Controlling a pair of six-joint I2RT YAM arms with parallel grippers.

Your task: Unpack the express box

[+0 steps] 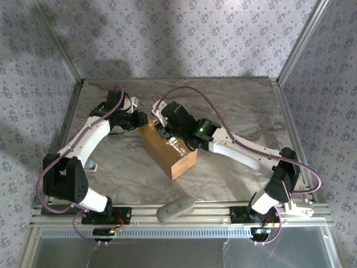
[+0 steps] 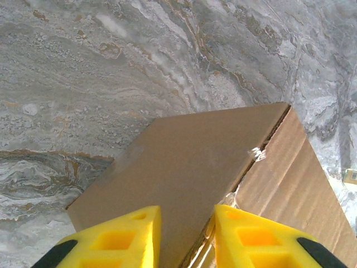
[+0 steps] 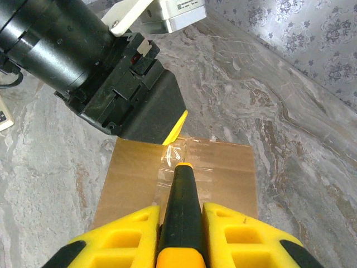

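Corrugated express box [image 3: 134,178] (glossy tape [image 3: 170,155]) lies under right gripper's [image 3: 181,206] black tool [image 3: 181,187].

From above, the left hand [image 1: 143,120] and right hand [image 1: 166,134] cover the far end of the plain brown cardboard box [image 1: 173,159]. In the right wrist view, the black-and-yellow tool [image 3: 179,190] runs off the bottom edge, and yellow fingers [image 3: 128,237] hide the box's near end. The left hand is not clamping cardboard.
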